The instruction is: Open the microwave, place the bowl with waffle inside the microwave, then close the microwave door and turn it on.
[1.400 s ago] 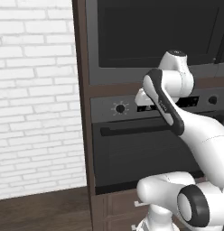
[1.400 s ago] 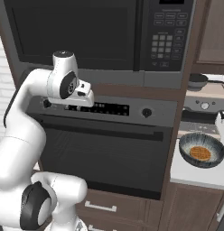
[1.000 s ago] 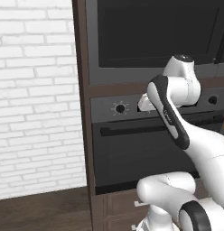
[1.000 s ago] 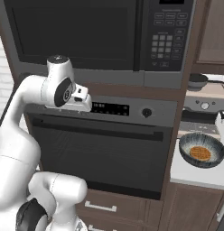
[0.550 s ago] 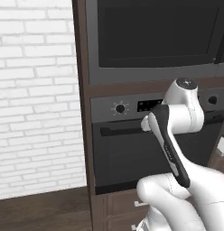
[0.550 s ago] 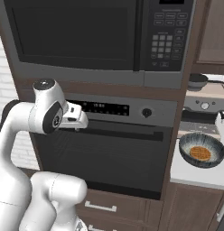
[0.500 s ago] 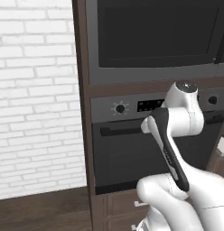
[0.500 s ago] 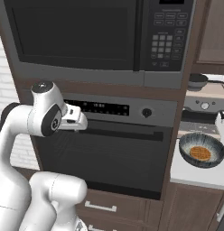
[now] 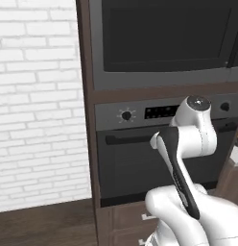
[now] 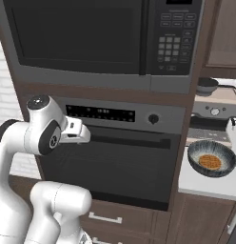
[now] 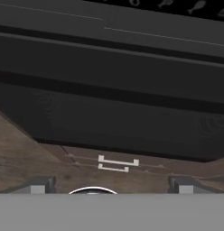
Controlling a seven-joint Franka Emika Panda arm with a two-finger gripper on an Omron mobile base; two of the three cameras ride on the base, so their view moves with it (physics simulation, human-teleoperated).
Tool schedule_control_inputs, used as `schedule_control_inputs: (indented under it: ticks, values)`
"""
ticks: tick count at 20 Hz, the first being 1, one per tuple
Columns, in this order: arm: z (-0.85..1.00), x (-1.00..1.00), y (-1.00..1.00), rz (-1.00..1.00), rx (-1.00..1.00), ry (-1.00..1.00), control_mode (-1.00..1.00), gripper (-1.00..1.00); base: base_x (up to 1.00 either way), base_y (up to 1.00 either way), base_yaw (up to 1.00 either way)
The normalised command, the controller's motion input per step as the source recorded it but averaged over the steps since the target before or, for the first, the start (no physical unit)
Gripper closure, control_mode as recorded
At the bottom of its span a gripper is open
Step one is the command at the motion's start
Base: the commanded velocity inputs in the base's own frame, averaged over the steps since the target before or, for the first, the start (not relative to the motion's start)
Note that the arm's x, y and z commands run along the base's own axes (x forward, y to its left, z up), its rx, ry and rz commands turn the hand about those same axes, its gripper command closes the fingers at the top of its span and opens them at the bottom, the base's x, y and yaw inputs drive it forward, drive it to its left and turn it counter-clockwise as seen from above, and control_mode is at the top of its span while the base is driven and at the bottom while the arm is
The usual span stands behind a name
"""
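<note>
Reading any writing fails here: the keypad (image 10: 172,33) on the microwave (image 10: 105,40) shows pale buttons with marks too small to make out, and the oven (image 10: 117,157) display shows only faint white symbols. The microwave door (image 10: 74,35) sits closed, flush in its grey frame, at 12 o'clock in the right base view. Below it, the oven's long bar handle (image 10: 132,141) runs across at centre, with a knob (image 10: 153,118) at 2 o'clock of it. The gripper (image 11: 109,186) stands wide, its fingertips (image 11: 39,185) well apart and holding nothing, facing the oven front and the drawer pull (image 11: 117,164) beneath. The bowl (image 10: 211,158) rests on the pale counter (image 10: 201,183) at 3 o'clock, near the counter's front edge, with the waffle (image 10: 210,161) lying inside it. Open air lies between the arm and the bowl.
</note>
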Motion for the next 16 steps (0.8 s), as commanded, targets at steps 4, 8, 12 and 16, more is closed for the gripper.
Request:
schedule_control_inputs:
  ticks: [4, 8, 12, 16]
  values:
    - [0.0, 0.0, 0.0, 0.0, 0.0, 0.0, 1.0, -1.0, -0.09, -0.36, 0.04]
    - [0.0, 0.0, 0.0, 0.0, 0.0, 0.0, 1.0, -1.0, -0.19, -0.53, 0.08]
    - [0.0, 0.0, 0.0, 0.0, 0.0, 0.0, 1.0, -1.0, -0.24, -0.5, 0.08]
    - [0.0, 0.0, 0.0, 0.0, 0.0, 0.0, 1.0, -1.0, -0.29, -0.43, 0.06]
